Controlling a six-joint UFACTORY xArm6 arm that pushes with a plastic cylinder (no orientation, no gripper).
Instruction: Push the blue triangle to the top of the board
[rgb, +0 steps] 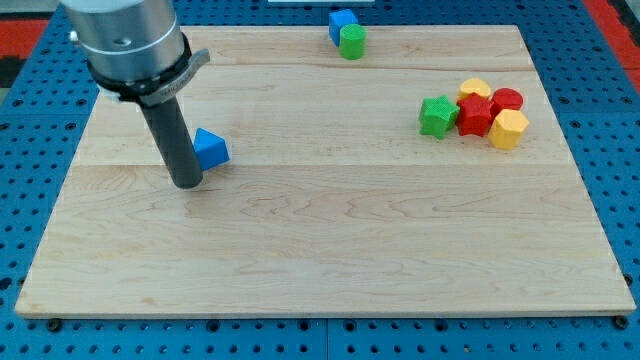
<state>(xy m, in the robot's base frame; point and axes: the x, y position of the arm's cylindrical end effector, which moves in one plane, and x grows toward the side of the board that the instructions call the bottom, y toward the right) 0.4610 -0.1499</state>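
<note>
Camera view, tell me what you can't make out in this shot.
- Arm above the rod: cut off by the view's top edge.
- Blue triangle: its left edge is hidden by the rod; contact with my tip is unclear.
- Blue block at the view's top: partly covered by the green block.
</note>
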